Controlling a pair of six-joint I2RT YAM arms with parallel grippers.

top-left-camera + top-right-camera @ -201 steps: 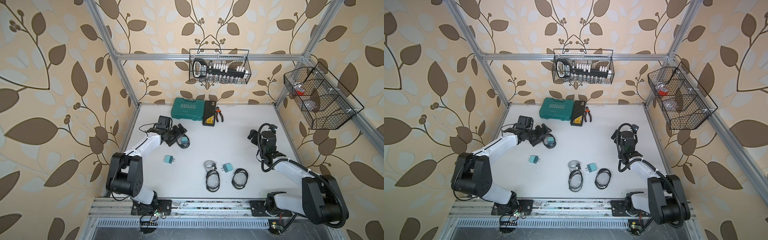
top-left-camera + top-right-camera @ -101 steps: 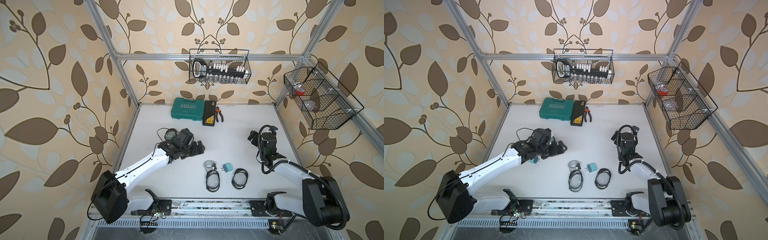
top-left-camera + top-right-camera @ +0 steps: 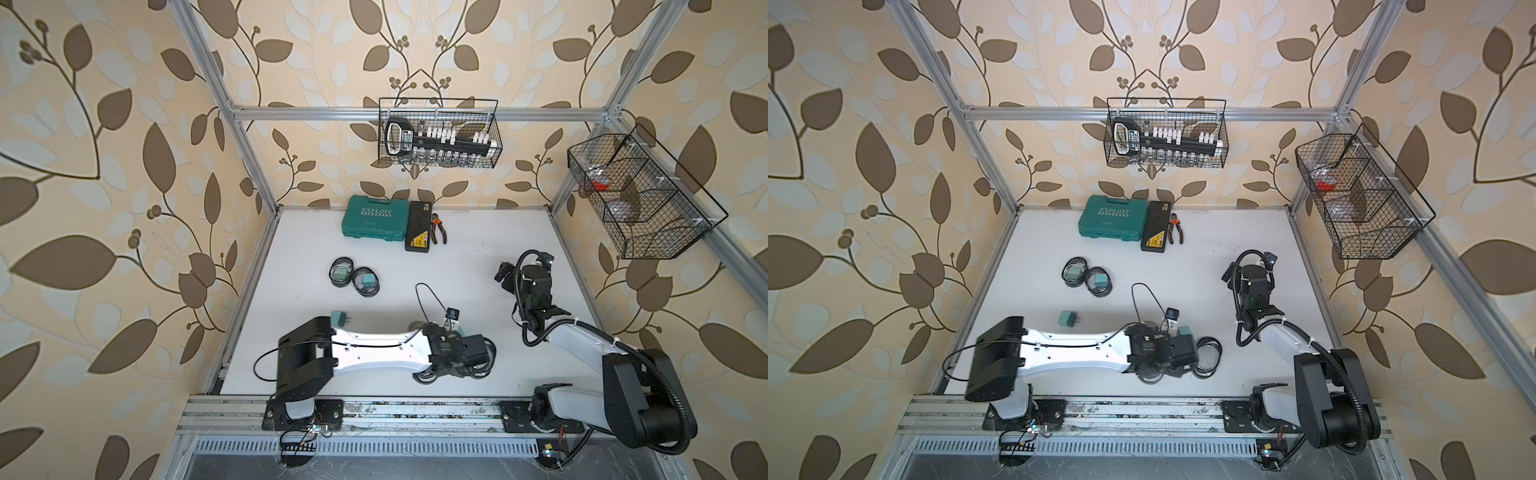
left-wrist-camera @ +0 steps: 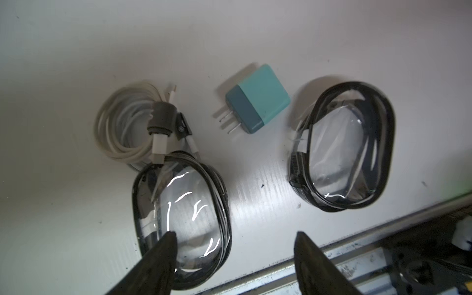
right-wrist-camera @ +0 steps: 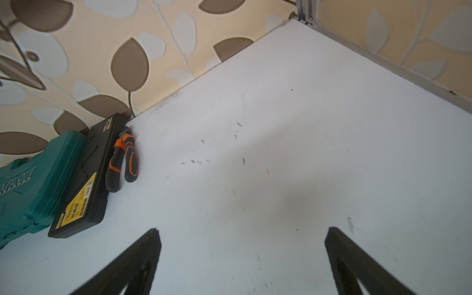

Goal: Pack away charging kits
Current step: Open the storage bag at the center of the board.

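Observation:
Near the table's front edge lie a coiled white cable (image 4: 127, 127), a teal plug adapter (image 4: 258, 99) and two clear-wrapped coiled black cables. My left gripper (image 4: 235, 236) (image 3: 457, 370) hovers over them, open and holding nothing. One fingertip (image 4: 168, 240) overlaps the nearer black cable in the wrist view. A loose teal adapter (image 3: 340, 319) lies beside the left arm. At the back left are two pouches (image 3: 341, 272) (image 3: 365, 281), each with a teal adapter inside. My right gripper (image 5: 242, 231) (image 3: 503, 274) is open over bare table.
A teal EXPLOIT case (image 3: 374, 218), a black flat case (image 3: 419, 226) and orange pliers (image 3: 438, 228) sit at the back wall. Wire baskets hang on the back wall (image 3: 438, 133) and the right wall (image 3: 640, 195). The metal front rail (image 3: 374, 409) runs just below the left gripper.
My left arm has swung from the two back-left pouches to the front centre, over the cables. Its jaws have narrowed somewhat. The right arm has barely moved.

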